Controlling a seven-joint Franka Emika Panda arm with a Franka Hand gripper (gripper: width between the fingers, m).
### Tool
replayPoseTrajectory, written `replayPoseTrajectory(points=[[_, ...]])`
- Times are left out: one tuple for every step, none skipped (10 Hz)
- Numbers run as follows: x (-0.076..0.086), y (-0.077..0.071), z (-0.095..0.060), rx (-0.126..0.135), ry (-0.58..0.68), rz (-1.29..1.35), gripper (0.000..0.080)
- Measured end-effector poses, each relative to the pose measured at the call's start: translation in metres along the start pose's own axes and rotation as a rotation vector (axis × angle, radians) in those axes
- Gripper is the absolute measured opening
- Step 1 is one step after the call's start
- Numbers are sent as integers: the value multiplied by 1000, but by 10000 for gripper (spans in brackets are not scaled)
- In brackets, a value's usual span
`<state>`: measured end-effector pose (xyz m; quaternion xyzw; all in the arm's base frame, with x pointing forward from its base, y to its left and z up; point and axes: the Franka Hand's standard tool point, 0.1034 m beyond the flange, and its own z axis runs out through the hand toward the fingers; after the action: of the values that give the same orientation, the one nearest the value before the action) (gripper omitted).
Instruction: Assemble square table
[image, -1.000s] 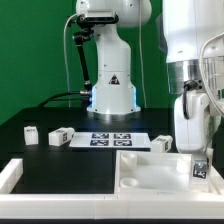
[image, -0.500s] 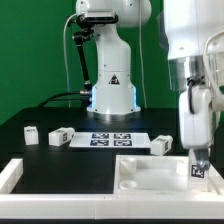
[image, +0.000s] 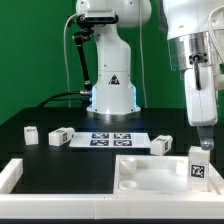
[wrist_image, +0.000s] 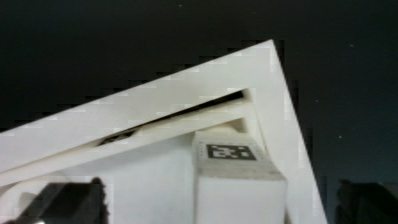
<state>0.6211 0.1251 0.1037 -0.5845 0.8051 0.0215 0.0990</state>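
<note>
- Gripper (image: 205, 143): jaws spread, grasping nothing.
- Leg (image: 197, 169): upright, long axis twelve-to-six, at the gripper's six o'clock, just apart.
- Tabletop (image: 150, 178): carries the leg at its three-o'clock corner in the exterior view.

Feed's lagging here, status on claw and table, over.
Claw open, holding nothing, just above upright leg. Leg stands at tabletop corner. Nothing in the way.

The white Panda arm (image: 112, 60) stands on its base in the upper middle of the frame. Its last links hang along the right edge. The gripper (image: 204, 142), at the middle right, points straight down with the jaws apart, holding nothing.
</note>
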Motion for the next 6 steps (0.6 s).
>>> replayPoseTrajectory(points=[[0, 0, 1, -1, 1, 0, 649], [1, 0, 1, -1, 1, 0, 649], [1, 1, 1, -2, 2, 0, 649], [1, 1, 2, -2, 2, 0, 649], [1, 1, 2, -3, 3, 0, 649], [1, 1, 2, -3, 3, 0, 649]])
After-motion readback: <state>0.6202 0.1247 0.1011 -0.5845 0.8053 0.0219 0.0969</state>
